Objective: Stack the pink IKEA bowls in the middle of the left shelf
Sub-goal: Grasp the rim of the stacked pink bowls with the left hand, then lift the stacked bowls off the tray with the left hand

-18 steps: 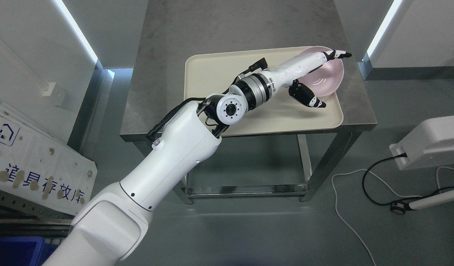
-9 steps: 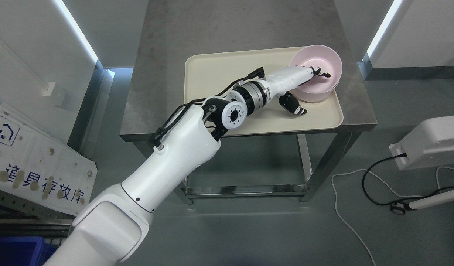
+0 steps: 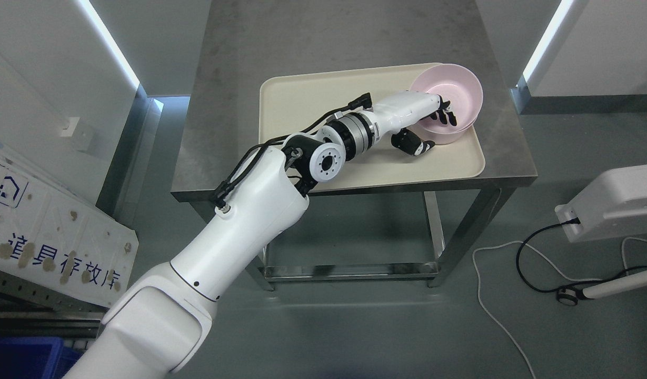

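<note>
A pink bowl (image 3: 455, 92) sits at the far right corner of a cream tray (image 3: 302, 100) on a steel table (image 3: 239, 95). A second rim shows just under it, so it seems nested in another pink bowl (image 3: 455, 138). My left arm reaches in from the lower left across the tray. My left hand (image 3: 435, 131) grips the bowl's near rim. Its dark fingers (image 3: 444, 115) curl down inside the bowl, and the thumb (image 3: 415, 146) lies outside by the wall. A metal shelf is partly visible at the lower left.
The table stands between two white walls with light strips. A white signboard (image 3: 49, 231) leans at the left, with a blue bin (image 3: 23, 358) below it. On the floor at the right are a white device (image 3: 618, 202) and black and white cables (image 3: 534, 263).
My left hand came down from above the bowl, hooked its fingers over the near rim and curled them. The bowl and tray have slid slightly to the left.
</note>
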Controlling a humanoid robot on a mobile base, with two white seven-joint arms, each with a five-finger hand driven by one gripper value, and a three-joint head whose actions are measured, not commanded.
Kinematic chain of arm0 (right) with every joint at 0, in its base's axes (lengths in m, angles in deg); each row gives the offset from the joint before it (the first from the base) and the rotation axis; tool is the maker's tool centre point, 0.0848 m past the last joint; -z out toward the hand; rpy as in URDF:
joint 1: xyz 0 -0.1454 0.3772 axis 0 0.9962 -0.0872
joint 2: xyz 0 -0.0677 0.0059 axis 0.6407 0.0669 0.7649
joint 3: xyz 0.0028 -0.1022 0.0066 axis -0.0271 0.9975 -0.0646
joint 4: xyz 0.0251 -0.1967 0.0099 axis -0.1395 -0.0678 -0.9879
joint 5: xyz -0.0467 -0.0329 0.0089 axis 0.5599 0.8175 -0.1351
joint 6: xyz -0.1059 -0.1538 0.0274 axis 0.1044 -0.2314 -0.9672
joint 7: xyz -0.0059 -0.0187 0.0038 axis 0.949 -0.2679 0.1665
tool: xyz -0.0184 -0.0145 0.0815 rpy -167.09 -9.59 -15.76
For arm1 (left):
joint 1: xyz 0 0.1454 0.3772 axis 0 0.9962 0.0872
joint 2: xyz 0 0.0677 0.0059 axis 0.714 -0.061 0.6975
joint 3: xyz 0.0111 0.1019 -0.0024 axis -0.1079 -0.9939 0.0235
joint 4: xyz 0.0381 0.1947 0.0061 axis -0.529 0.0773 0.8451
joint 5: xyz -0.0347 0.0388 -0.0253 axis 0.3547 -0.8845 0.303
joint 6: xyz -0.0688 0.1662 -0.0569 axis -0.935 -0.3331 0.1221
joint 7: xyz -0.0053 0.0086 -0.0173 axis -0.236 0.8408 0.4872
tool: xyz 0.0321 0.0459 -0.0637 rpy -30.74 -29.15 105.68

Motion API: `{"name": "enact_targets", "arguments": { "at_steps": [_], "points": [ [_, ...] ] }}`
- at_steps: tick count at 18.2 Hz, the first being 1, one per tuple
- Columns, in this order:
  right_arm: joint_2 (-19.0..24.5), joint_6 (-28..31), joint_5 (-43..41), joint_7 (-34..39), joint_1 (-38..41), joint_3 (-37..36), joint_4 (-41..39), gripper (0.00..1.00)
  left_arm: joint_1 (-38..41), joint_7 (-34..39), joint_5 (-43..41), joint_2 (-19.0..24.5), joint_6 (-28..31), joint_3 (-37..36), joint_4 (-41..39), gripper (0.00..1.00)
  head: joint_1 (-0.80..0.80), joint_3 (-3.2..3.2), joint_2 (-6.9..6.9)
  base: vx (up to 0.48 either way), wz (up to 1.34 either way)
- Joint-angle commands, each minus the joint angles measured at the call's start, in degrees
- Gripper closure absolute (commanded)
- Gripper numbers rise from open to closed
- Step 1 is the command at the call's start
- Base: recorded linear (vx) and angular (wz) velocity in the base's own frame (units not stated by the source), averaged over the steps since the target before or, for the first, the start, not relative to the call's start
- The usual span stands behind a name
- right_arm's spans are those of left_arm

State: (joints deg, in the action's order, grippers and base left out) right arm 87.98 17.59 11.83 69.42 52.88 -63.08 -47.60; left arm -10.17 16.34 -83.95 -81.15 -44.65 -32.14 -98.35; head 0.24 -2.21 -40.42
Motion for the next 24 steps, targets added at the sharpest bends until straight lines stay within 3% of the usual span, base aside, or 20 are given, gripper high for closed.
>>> {"name": "enact_targets", "arguments": {
  "at_steps": [1,6,10,19,24],
  "points": [
    [-1.00,-0.04,0.00,-0.02,0.00,0.00,0.00,0.00,0.64,0.29,-0.69,1.01,-3.54,5.59,0.96,0.85,0.00,0.00,0.00,0.000,0.00],
    [-1.00,-0.04,0.00,-0.02,0.00,0.00,0.00,0.00,2.40,0.29,-0.69,1.01,-7.22,10.32,0.96,1.00,0.00,0.00,0.00,0.000,0.00],
    [-1.00,-0.04,0.00,-0.02,0.08,0.00,0.00,0.00,2.40,0.20,-0.07,1.01,-12.48,17.96,-0.01,1.00,0.00,0.00,0.00,0.000,0.00],
    [-1.00,-0.04,0.00,-0.02,0.00,0.00,0.00,0.00,13.72,-9.55,0.10,1.01,-38.24,38.01,-14.49,1.00,0.00,0.00,0.00,-0.019,0.00],
    [-1.00,-0.04,0.00,-0.02,0.00,0.00,0.00,0.00,19.88,-10.43,0.72,1.01,-41.94,41.44,-22.94,0.99,0.00,0.00,0.00,-0.165,0.00]
  ]
}}
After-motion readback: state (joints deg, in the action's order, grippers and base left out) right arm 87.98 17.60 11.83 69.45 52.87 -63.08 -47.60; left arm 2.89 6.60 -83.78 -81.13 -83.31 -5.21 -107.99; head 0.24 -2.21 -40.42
